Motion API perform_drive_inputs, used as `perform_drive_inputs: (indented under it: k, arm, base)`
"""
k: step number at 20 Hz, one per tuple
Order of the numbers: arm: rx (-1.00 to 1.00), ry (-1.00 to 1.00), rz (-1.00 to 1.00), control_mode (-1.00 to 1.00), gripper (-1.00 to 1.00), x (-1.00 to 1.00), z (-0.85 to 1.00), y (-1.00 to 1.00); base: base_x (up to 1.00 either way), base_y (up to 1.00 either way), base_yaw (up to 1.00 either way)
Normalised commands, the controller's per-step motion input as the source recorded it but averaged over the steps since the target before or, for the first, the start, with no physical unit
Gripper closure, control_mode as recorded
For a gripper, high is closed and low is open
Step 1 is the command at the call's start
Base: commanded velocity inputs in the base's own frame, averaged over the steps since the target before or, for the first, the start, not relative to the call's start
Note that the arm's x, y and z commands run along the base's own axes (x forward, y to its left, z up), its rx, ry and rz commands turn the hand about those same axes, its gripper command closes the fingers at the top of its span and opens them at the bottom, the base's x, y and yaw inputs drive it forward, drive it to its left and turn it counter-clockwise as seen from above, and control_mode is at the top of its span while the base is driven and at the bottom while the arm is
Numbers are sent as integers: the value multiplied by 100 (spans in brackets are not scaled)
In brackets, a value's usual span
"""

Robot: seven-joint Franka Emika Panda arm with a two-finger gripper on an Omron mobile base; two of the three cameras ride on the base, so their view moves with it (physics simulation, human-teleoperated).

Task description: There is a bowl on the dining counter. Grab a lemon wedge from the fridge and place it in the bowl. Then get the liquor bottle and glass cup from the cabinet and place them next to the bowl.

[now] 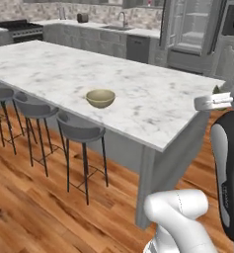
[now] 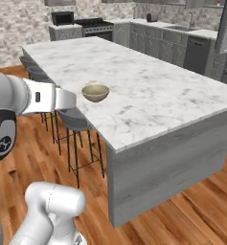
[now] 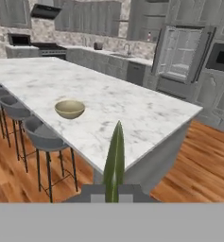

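Observation:
The olive-tan bowl stands upright near the stool-side edge of the dining counter. My gripper is shut on the dark green lemon wedge, which sticks up between the fingertips. The gripper hovers off the counter's near corner, well short of the bowl. My hand shows at the counter's right end. The fridge stands behind the counter with a door open. Grey wall cabinets hang at the back. The liquor bottle and glass cup are out of view.
Several grey bar stools line the counter's side by the bowl. A stove and a sink worktop run along the back wall. Wooden floor surrounds the island.

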Motion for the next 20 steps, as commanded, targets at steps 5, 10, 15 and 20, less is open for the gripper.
perform_drive_inputs:
  k: [5,10,15,20]
  arm:
    - [0,0,0,100,100,0,0,0]
    - [0,0,0,100,100,0,0,0]
    - [0,0,0,100,100,0,0,0]
    - [0,0,0,100,100,0,0,0]
  base:
    - [3,89,-40]
    - [33,82,-43]
    - [43,68,-47]
    - [30,77,-45]
